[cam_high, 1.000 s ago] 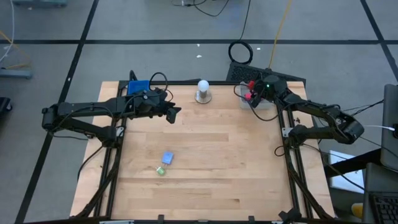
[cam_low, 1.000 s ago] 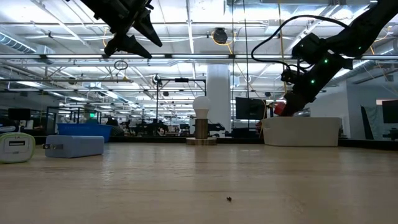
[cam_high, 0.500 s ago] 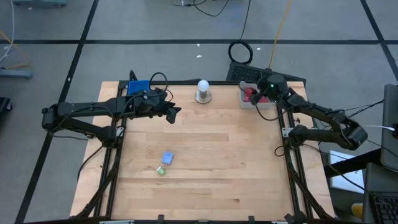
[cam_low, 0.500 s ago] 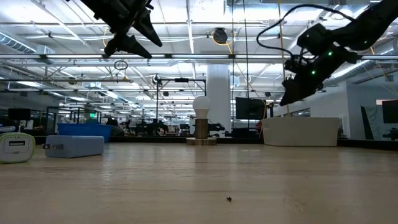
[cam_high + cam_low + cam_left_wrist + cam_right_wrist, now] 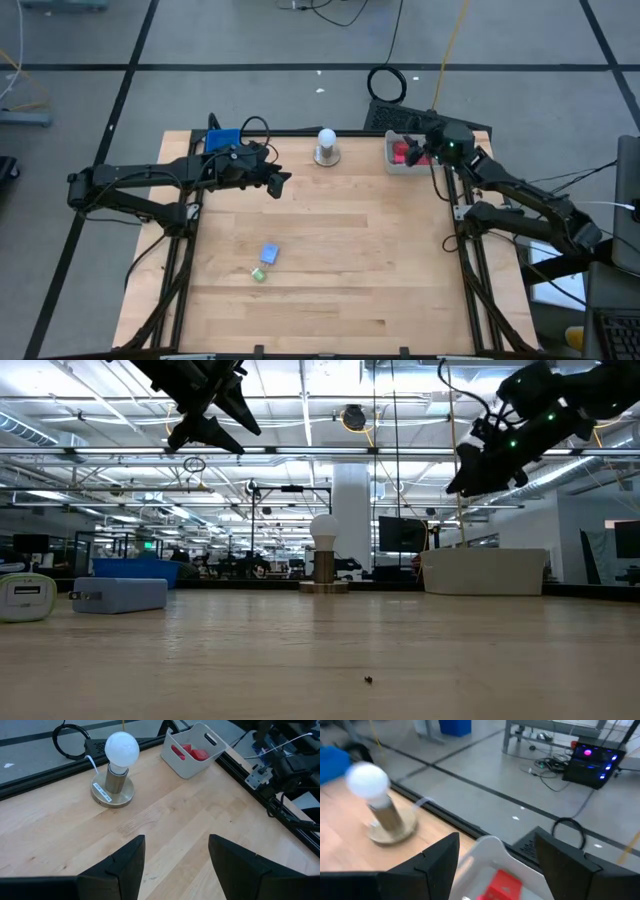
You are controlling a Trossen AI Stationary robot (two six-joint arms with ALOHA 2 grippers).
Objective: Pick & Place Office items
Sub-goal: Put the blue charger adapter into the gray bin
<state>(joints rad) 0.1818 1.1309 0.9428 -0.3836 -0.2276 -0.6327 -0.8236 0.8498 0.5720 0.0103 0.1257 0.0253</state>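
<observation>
A light-blue block (image 5: 269, 254) and a green bit (image 5: 259, 274) lie on the wooden table near its left middle. They also show at the left of the low view as the block (image 5: 120, 595) and the bit (image 5: 25, 598). Red blocks (image 5: 192, 752) lie inside the grey tray (image 5: 392, 165) at the far right. My right gripper (image 5: 497, 865) hovers open above that tray, a red block (image 5: 502, 882) showing below it. My left gripper (image 5: 175, 865) hangs open high over the table's far left part (image 5: 280, 183), nothing between its fingers.
A white ball lamp on a round base (image 5: 326, 146) stands at the middle of the far edge. A blue tray (image 5: 222, 139) sits at the far left corner. The near half of the table is bare wood. Black frame rails run along both sides.
My right gripper has risen out of the grey tray, rolling as it went. The red blocks stay in the tray. My left arm has kept still.
</observation>
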